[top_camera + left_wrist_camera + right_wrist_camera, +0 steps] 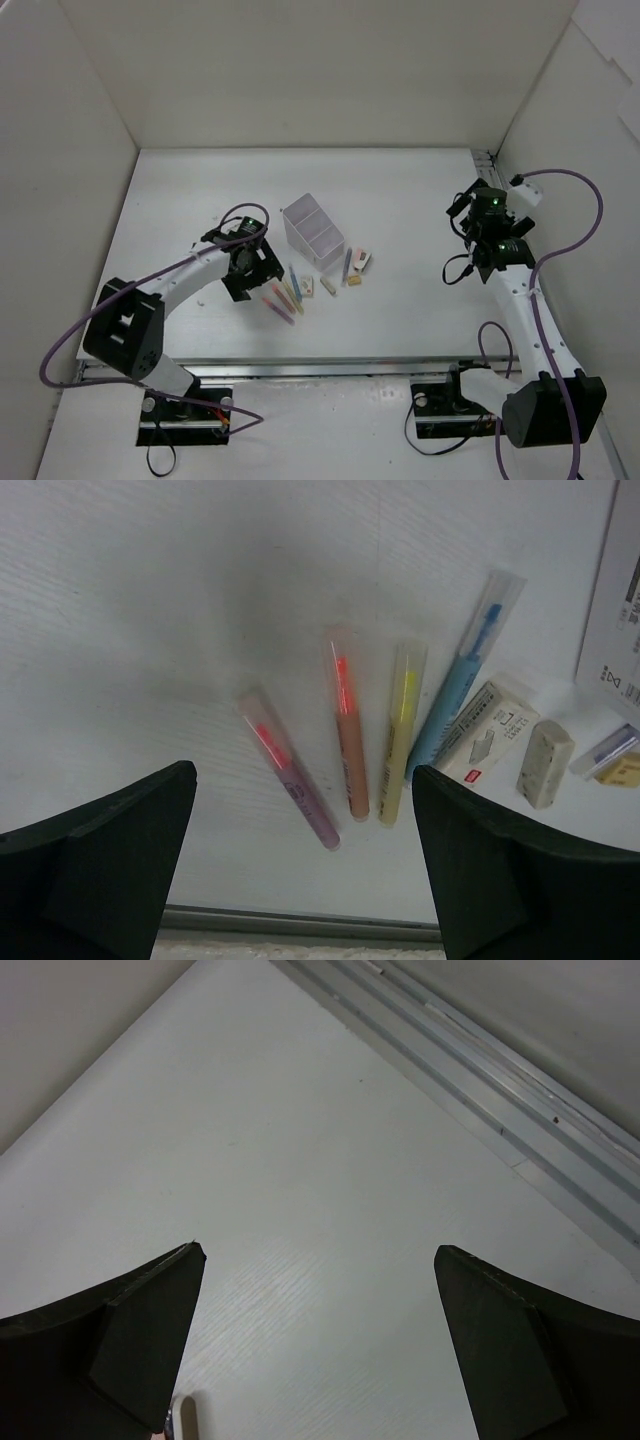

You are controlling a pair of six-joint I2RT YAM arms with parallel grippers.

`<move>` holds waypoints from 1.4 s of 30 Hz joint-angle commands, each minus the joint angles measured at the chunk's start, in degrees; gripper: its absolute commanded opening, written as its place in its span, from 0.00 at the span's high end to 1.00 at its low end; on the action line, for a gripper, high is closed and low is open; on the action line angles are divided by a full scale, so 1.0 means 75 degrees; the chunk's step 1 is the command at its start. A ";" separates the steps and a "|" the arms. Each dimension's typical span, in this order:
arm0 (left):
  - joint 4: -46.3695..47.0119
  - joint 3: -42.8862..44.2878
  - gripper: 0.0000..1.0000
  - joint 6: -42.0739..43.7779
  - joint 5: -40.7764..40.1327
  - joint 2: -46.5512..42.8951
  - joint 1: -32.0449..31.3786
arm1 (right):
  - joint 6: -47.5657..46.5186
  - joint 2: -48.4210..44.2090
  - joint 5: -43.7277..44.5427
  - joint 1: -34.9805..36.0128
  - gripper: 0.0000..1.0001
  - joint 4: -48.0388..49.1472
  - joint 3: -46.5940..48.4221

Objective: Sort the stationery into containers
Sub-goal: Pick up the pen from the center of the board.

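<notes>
Four pens lie fanned on the table: a purple-bodied pink pen (292, 770), an orange-pink pen (350, 742), a yellow pen (400, 735) and a blue pen (462, 680). Beside them are a sleeved white eraser (488, 730), a plain eraser block (545, 763), a purple pen (606, 749) and a tan eraser (626, 770). The translucent three-compartment container (313, 232) stands just behind them. My left gripper (303, 780) hovers open above the purple-bodied pen, holding nothing. My right gripper (318, 1250) is open over bare table at the far right (480, 212).
White walls enclose the table on three sides. A metal rail (520, 1080) runs along the table's right edge near the right gripper. Another rail (300, 920) lines the near edge just below the pens. Purple cables loop off both arms.
</notes>
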 commanded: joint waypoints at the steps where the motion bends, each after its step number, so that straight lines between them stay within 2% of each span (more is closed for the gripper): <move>1: -0.0573 0.0786 0.16 -0.0858 -0.0264 0.0421 -0.0278 | 0.0330 -0.0197 0.1215 -0.0029 0.02 0.0289 0.0316; 5: -0.1090 0.1172 0.25 -0.1408 -0.0568 0.1101 -0.0582 | 0.0284 -0.0104 0.1450 -0.0029 0.02 0.0278 0.0375; 9: -0.1161 0.1079 0.34 -0.1784 -0.0557 0.1185 -0.0583 | 0.0248 0.0049 0.1463 -0.0017 0.02 0.0289 0.0398; 17: -0.1465 0.0939 0.34 -0.2089 -0.1037 0.0506 -0.0900 | 0.0166 0.0318 0.1451 -0.0017 0.02 0.0289 0.0433; 26: -0.0903 0.0329 0.36 -0.2312 -0.0967 0.0762 -0.0970 | 0.0154 0.0225 0.1404 -0.0017 0.02 0.0278 0.0352; 34: -0.0622 0.0447 0.43 -0.2125 -0.0908 0.1172 -0.0829 | 0.0072 -0.0021 0.1615 -0.0017 0.02 0.0278 0.0234; 42: -0.0598 0.0130 0.55 -0.2418 -0.0768 0.1383 -0.0829 | 0.0107 -0.0080 0.1697 -0.0017 0.02 0.0278 0.0187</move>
